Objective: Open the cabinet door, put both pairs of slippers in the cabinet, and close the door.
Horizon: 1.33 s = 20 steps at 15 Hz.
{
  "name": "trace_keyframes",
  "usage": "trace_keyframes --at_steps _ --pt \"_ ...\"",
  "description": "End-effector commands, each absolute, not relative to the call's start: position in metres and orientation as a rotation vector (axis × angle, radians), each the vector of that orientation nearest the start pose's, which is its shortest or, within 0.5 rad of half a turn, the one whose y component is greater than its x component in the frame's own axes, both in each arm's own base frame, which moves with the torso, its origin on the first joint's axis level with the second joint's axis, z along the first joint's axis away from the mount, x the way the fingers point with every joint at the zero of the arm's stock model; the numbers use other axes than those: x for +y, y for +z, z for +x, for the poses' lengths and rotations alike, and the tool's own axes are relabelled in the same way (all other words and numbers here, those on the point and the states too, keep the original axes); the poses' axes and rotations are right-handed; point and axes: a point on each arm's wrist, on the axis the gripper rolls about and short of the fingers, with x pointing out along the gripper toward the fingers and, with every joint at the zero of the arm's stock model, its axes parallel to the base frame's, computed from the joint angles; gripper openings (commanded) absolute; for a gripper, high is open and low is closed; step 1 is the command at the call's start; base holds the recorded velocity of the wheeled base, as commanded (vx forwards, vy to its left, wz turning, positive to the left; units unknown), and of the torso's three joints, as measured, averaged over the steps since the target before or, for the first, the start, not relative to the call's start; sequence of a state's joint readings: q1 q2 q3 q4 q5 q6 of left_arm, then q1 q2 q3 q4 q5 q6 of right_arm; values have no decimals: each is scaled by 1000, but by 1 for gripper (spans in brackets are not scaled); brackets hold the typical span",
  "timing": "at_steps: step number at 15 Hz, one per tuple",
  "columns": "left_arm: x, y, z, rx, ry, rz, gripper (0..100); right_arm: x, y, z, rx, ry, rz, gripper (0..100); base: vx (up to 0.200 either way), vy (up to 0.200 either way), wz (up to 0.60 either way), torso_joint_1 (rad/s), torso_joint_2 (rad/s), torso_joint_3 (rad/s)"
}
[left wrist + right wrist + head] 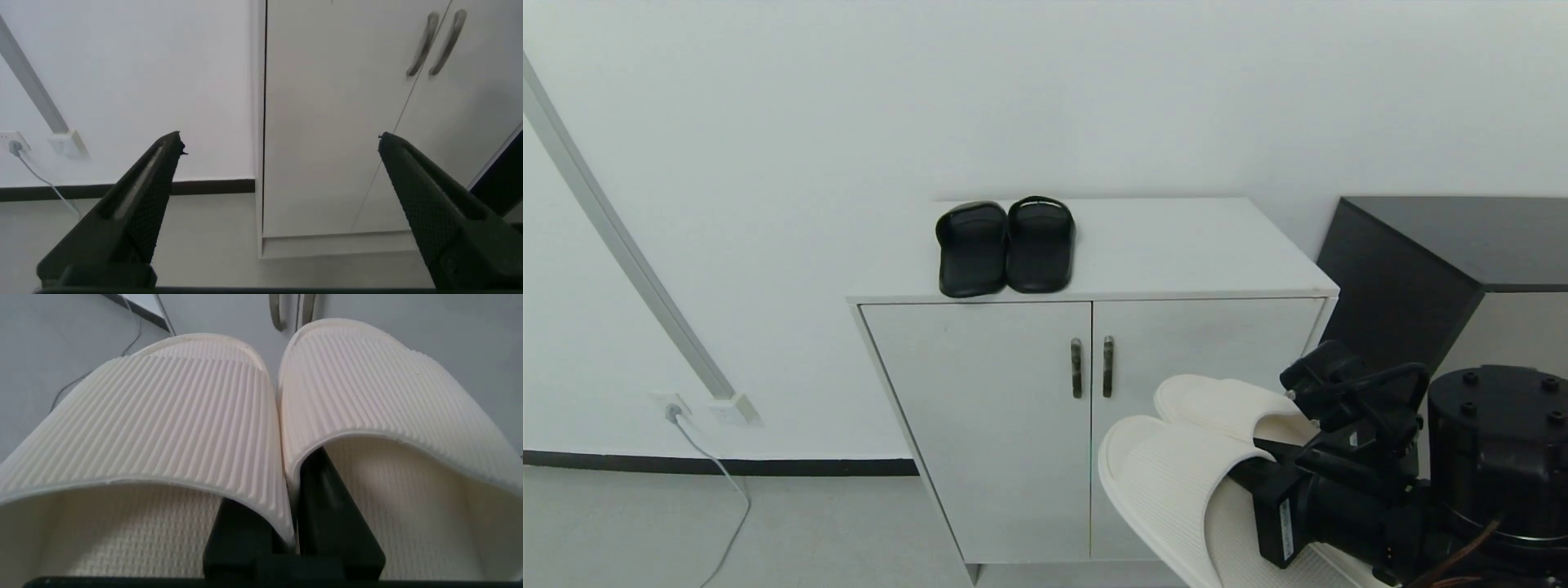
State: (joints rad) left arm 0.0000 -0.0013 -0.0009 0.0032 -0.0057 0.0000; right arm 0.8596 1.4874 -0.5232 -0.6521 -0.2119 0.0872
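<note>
A white cabinet [980, 425] stands against the wall with both doors shut, its two metal handles [1090, 367] meeting at the middle. A pair of black slippers [1005, 245] lies on its top, toward the left. My right gripper [292, 518] is shut on the pair of white slippers [1184, 457], pinching their inner edges together low in front of the right door. The ribbed straps of the white slippers [270, 416] face the handles [292, 309]. My left gripper [282, 147] hangs open and holds nothing, facing the cabinet's lower left corner [343, 122].
A dark table [1462, 245] stands right of the cabinet. On the wall at left are a slanted grey conduit [613, 229], a socket [670, 404] and a cable [727, 490] trailing to the floor. Bare grey floor lies left of the cabinet.
</note>
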Motion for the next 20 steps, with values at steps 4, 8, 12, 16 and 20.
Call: trace_keyframes --at_steps 4,8,12,16,20 --pt "0 75 -23 3 -8 2 100 174 166 156 305 630 -83 0 0 0 0 -187 508 310" --pt "0 76 -23 2 -6 2 100 174 165 156 307 630 -82 0 0 0 0 -160 487 322" --pt "0 75 -23 3 -9 6 100 174 166 156 305 630 -83 0 0 0 0 -133 471 336" --pt "0 75 -23 3 -5 5 100 173 164 155 309 631 -84 0 0 0 0 -96 452 358" --pt "0 76 -23 -5 17 1 100 173 165 155 304 632 -82 0 0 0 0 -38 437 399"
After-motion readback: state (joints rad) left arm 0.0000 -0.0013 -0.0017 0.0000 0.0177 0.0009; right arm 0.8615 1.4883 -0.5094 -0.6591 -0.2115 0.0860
